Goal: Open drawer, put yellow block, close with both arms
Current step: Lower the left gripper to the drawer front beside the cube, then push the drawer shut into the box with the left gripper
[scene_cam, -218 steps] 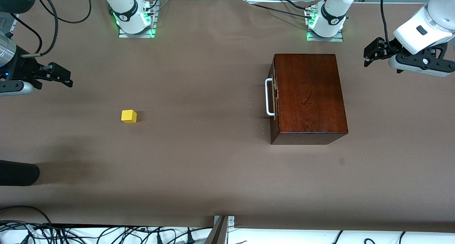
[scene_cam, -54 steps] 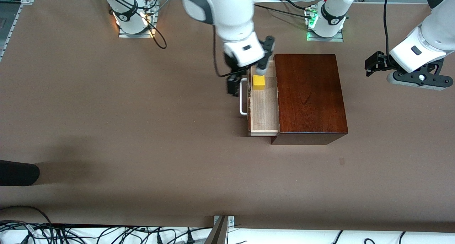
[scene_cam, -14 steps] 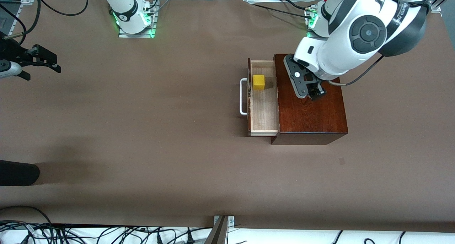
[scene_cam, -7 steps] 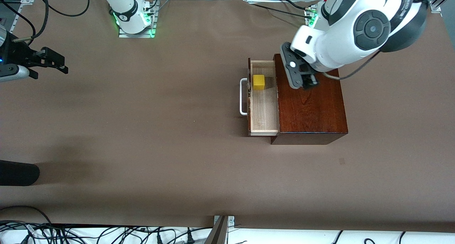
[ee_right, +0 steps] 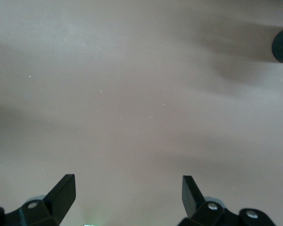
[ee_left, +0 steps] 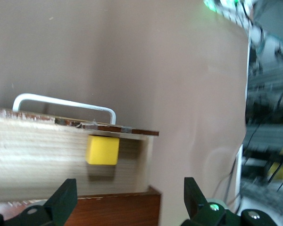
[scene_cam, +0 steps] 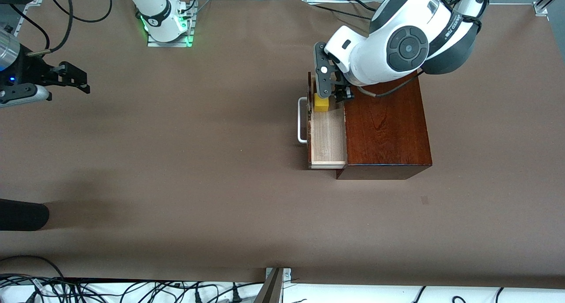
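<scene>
The table (scene_cam: 212, 184), covered in brown sheeting, carries a glossy reddish-brown wooden box (scene_cam: 384, 126) toward the left arm's end. The left arm (scene_cam: 397, 43) reaches from its base at about one o'clock of the box and bends low over the box's top edge. The right arm (scene_cam: 13, 69) waits over bare table at the right arm's end, its right gripper (scene_cam: 81, 82) spread wide with nothing between the fingers (its wrist view shows only brown sheeting under the two black tips). The drawer (scene_cam: 327, 135) stands pulled out of the box at the box's nine o'clock side, a pale wood tray with a dark front and a white bar handle (scene_cam: 302, 120). The left gripper (scene_cam: 337, 91) hangs over the drawer end farther from the front camera, at about twelve o'clock of the tray; its fingers (ee_left: 61, 202) are parted wide and grip nothing, touching neither tray nor cube. The yellow block (scene_cam: 321, 104) sits inside the drawer, tucked against the dark front panel near that same end, resting flat on the pale floor (the left wrist view shows it square and upright, just beside the corner of the tray) (ee_left: 102, 150).
</scene>
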Available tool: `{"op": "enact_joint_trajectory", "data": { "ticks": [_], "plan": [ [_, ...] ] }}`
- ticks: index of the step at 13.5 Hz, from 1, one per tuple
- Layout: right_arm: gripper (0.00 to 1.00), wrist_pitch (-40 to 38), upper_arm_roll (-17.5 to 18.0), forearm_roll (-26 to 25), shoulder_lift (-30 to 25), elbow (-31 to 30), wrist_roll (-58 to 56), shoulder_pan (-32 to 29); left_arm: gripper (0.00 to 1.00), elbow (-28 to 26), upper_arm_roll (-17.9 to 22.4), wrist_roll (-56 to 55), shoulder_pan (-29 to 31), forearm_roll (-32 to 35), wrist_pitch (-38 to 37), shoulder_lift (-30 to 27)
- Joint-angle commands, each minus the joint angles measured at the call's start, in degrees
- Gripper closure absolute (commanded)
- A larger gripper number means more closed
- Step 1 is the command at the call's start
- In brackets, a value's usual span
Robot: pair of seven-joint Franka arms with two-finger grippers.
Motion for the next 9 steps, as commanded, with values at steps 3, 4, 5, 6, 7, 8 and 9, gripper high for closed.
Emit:
{"op": "enact_joint_trajectory", "data": {
  "ticks": [3, 4, 5, 6, 7, 8, 9],
  "plan": [
    [0.0, -1.39, -0.27, -1.14, 0.32, 1.42, 0.86, 0.53, 0.0, 2.08, 0.17, 7.38, -4.11, 6.87, 2.56, 4.47],
    [0.0, -1.39, -0.27, -1.05, 0.32, 1.42, 0.95, 0.45, 0.0, 1.99, 0.17, 7.38, -5.79, 7.51, 4.76, 5.35],
    [0.0, -1.39, -0.35, -1.05, 0.41, 1.34, 1.03, 0.27, 0.0, 1.38, 0.25, 7.38, -7.55, 8.29, 6.26, 6.23],
    [0.0, -1.39, -0.44, -1.05, 0.41, 1.34, 1.12, 0.1, 0.0, 0.85, 0.17, 7.38, -9.91, 13.26, 8.97, 7.28],
    [0.0, -1.39, -0.79, -1.05, 0.58, 1.34, 1.12, 0.09, 0.0, 1.02, 0.08, 7.29, -11.5, 14.79, 10.65, 8.07],
    [0.0, -1.39, -1.23, -0.96, 0.67, 1.34, 1.12, 0.09, 0.0, 1.55, 0.08, 6.68, -12.3, 14.89, 12.58, 9.39],
    [0.0, -1.39, -1.23, -0.96, 0.67, 1.34, 1.21, 0.09, 0.0, 1.55, 0.16, 6.68, -13.96, 15.94, 15.56, 10.97]
  ]
}}
